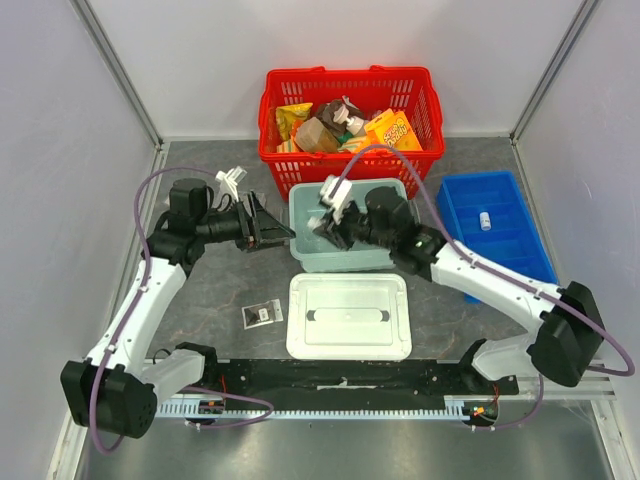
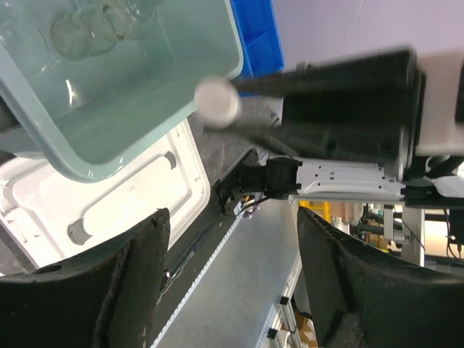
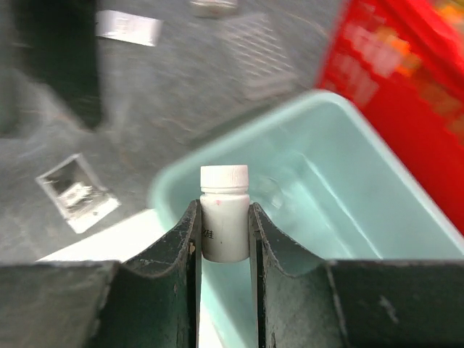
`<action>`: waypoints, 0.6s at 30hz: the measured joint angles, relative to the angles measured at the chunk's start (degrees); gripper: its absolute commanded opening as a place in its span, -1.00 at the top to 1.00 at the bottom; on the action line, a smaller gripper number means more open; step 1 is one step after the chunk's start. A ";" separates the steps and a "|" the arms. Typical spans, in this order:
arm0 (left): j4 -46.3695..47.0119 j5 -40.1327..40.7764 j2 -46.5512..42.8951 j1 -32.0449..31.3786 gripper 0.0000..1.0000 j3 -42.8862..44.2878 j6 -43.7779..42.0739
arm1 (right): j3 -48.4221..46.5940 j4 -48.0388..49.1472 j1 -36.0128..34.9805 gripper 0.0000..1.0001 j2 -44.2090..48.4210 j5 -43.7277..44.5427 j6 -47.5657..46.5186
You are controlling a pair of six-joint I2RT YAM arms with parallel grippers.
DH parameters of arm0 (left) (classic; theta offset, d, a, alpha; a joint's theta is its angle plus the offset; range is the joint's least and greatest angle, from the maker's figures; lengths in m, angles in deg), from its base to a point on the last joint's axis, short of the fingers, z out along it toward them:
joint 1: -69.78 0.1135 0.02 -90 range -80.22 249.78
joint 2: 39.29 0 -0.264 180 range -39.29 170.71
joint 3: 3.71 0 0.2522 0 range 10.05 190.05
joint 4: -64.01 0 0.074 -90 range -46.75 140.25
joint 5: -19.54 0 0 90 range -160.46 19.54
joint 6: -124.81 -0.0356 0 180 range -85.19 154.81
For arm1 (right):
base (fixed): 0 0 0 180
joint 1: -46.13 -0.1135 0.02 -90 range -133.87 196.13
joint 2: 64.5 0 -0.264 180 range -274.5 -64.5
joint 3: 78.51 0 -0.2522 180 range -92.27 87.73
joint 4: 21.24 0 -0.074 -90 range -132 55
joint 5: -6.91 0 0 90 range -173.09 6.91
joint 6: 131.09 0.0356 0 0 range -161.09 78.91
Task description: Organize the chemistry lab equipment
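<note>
You can't read the vial (image 3: 224, 214) label; the right tool (image 3: 223, 210) hides its base; the packet (image 3: 76, 192) is blurred.

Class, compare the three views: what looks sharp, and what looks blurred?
Top external: evenly lit, sharp except for the blurred right gripper. Right wrist: the white vial is crisp, the red basket and teal bin behind it smeared. Left wrist: the teal bin and white lid look sharp, the right gripper blurred.

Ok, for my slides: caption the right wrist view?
Right gripper shut on a white-capped vial above the pale green bin.
</note>
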 measured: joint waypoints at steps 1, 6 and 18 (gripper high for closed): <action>-0.48 0.76 -0.07 0.00 -0.58 0.85 -0.52 | -1.20 -2.05 1.88 0.57 0.02 0.90 0.66; -5.64 7.80 -0.70 -0.02 -0.64 5.77 -5.44 | -6.05 -9.99 13.75 0.55 3.43 11.89 6.34; -12.07 33.70 -4.68 -0.04 -0.66 2.62 -14.99 | -4.55 -19.82 46.34 0.53 7.74 26.10 18.73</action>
